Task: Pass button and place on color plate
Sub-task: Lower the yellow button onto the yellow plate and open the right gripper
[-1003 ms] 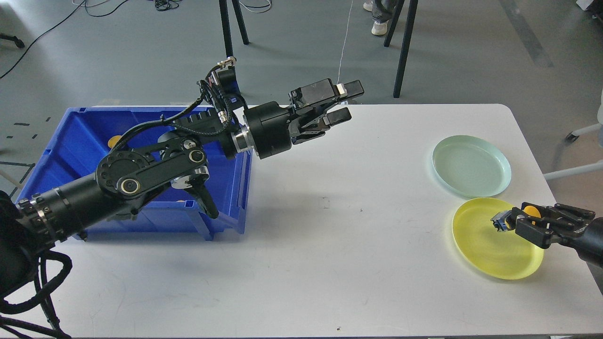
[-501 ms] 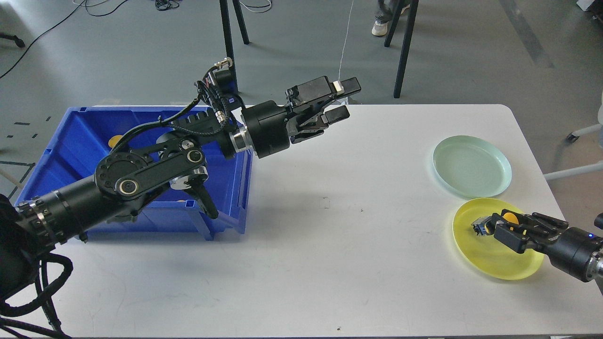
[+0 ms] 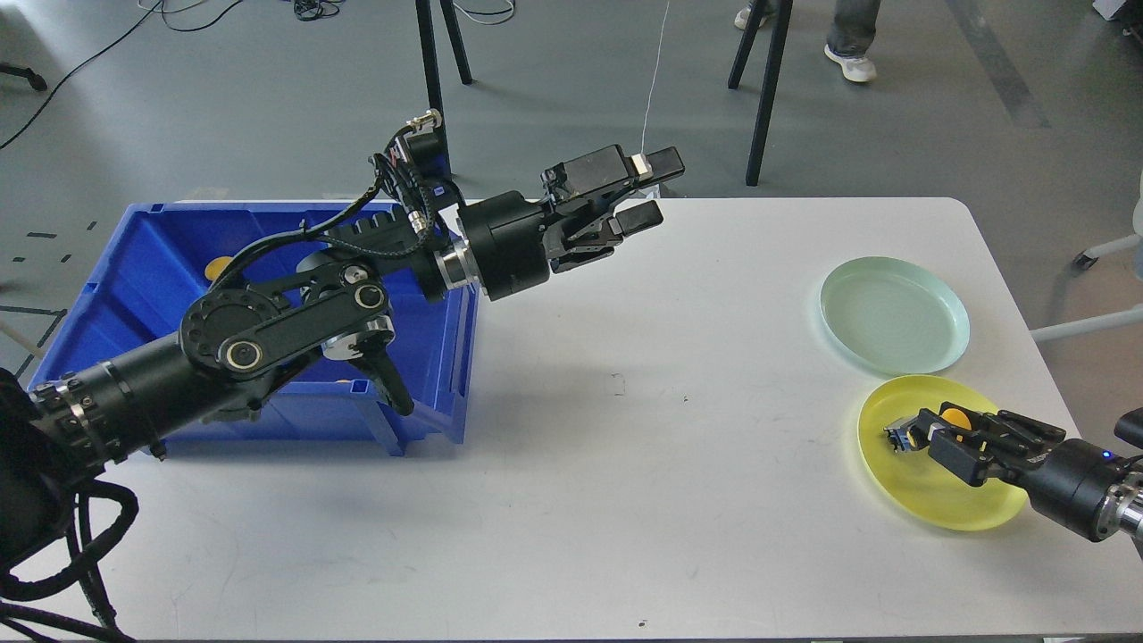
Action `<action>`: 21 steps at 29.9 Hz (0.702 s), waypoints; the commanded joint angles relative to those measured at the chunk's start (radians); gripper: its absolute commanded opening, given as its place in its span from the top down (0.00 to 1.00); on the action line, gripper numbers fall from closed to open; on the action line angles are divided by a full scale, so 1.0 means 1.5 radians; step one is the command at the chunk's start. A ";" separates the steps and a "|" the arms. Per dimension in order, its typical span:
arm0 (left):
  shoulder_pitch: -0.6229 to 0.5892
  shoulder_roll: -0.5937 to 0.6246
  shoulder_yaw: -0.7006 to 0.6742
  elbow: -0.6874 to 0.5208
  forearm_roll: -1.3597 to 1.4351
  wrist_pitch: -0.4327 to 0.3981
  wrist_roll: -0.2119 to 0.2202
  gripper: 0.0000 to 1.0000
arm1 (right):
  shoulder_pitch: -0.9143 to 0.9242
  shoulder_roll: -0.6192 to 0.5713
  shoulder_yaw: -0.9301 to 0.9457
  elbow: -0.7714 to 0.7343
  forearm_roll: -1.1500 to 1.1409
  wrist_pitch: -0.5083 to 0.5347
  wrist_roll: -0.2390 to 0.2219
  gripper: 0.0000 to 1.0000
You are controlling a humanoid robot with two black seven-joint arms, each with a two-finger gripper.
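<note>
My right gripper (image 3: pixel 900 437) reaches in from the right, low over the yellow plate (image 3: pixel 929 491) at the table's front right. It is shut on a small orange-yellow button (image 3: pixel 955 417), which shows between its fingers. My left gripper (image 3: pixel 650 189) is open and empty, held above the table's far edge, just right of the blue bin (image 3: pixel 134 286). Another yellow button (image 3: pixel 217 266) lies in the bin, partly hidden by my left arm.
A pale green plate (image 3: pixel 893 313) lies just behind the yellow one. The bin stands on the table's left side. Black stand legs (image 3: pixel 763 98) and a person's feet (image 3: pixel 855 67) are on the floor beyond the table.
My right gripper has moved left and lower over the yellow plate, carrying the button. My left arm holds still.
</note>
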 commanded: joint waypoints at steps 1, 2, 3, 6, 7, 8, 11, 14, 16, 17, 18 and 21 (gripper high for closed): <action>0.000 0.000 0.000 0.000 0.000 0.000 0.000 0.06 | -0.001 0.000 -0.003 -0.001 0.001 -0.012 0.000 0.48; 0.000 0.000 0.000 0.000 0.001 0.000 0.000 0.06 | -0.002 0.000 -0.003 -0.001 0.001 -0.012 0.000 0.45; 0.000 0.000 0.000 0.000 0.000 0.000 0.000 0.06 | -0.003 0.000 -0.003 -0.001 0.002 -0.012 0.000 0.44; 0.000 0.000 0.000 0.000 0.001 0.001 0.000 0.06 | -0.003 -0.001 -0.003 0.000 0.013 -0.012 0.000 0.37; 0.000 0.000 0.000 0.000 0.000 0.001 0.000 0.06 | -0.003 -0.001 -0.002 -0.001 0.023 -0.012 0.000 0.35; 0.000 0.000 0.000 0.000 0.000 0.002 0.000 0.06 | -0.003 -0.001 -0.002 -0.001 0.033 -0.012 0.000 0.33; 0.000 0.000 -0.001 0.000 0.000 0.003 0.000 0.06 | -0.002 -0.002 0.000 0.001 0.064 -0.012 0.000 0.26; 0.001 0.000 -0.001 0.000 0.000 0.003 0.000 0.06 | 0.000 -0.002 0.001 0.002 0.080 -0.012 0.000 0.24; 0.001 0.000 -0.001 0.000 0.000 0.003 0.000 0.06 | 0.002 -0.002 0.003 0.002 0.080 -0.012 0.000 0.21; 0.001 0.000 -0.001 0.000 0.000 0.003 0.000 0.06 | 0.003 -0.002 0.006 0.002 0.081 -0.012 0.000 0.19; 0.002 0.000 -0.001 0.000 -0.001 0.003 0.000 0.06 | 0.005 -0.001 0.009 0.004 0.086 -0.013 0.000 0.17; 0.004 0.009 -0.018 0.000 -0.010 0.000 0.000 0.06 | 0.016 -0.002 0.012 0.017 0.144 -0.013 0.000 0.08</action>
